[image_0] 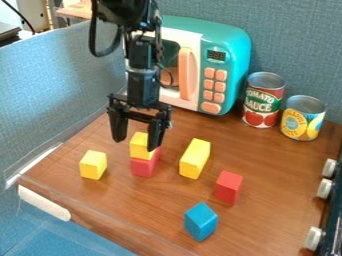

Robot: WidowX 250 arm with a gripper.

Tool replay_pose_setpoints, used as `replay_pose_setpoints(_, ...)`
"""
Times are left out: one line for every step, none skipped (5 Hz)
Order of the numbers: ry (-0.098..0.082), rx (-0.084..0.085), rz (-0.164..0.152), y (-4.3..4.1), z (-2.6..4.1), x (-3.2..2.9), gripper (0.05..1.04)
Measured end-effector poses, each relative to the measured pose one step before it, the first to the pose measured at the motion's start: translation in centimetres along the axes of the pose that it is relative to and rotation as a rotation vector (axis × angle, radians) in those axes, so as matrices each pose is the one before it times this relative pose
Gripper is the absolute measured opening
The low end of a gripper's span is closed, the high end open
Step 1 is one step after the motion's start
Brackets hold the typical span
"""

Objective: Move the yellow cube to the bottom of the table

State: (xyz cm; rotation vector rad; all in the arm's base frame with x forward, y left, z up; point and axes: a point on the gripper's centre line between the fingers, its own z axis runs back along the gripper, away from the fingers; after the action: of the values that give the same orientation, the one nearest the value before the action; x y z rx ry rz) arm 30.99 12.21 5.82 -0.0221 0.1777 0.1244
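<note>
The black gripper (135,144) hangs open at the left-centre of the table, its two fingers apart. Between and just behind its fingertips in the view is a yellow cube (139,145), which rests on top of a red block (143,167); the right finger covers part of the cube's right side. Whether either finger touches the cube I cannot tell. A second yellow cube (93,165) stands alone on the wooden table (267,175), to the left of the stack.
Right of the stack lies a longer yellow block (195,159), then a red block (228,187) and a blue cube (200,221) nearer the front. A toy microwave (230,40) and two cans (263,100) stand behind. Knobs (324,188) line the right edge.
</note>
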Motion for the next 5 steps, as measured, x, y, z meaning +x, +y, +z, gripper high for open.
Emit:
replay_pose_setpoints(0.0068, -0.0052, 0.0083, 0.118, -0.401, 0.307, 1.001)
replay_pose_setpoints(0.0059, -0.0092, 0.0141, -0.008, -0.568, 0.324, 0.968)
replay_pose_setpoints(-0.0076, -0.0059, -0.01, -0.094, 0.001, 0.119, 0.667)
replay_pose_setpoints(-0.0066, -0.0015, 0.0009, -0.019, -0.052, 0.129, 0.6)
replay_pose_setpoints(-0.0209, -0.0085, -0.0203, -0.371, 0.722, -0.723, 0.6)
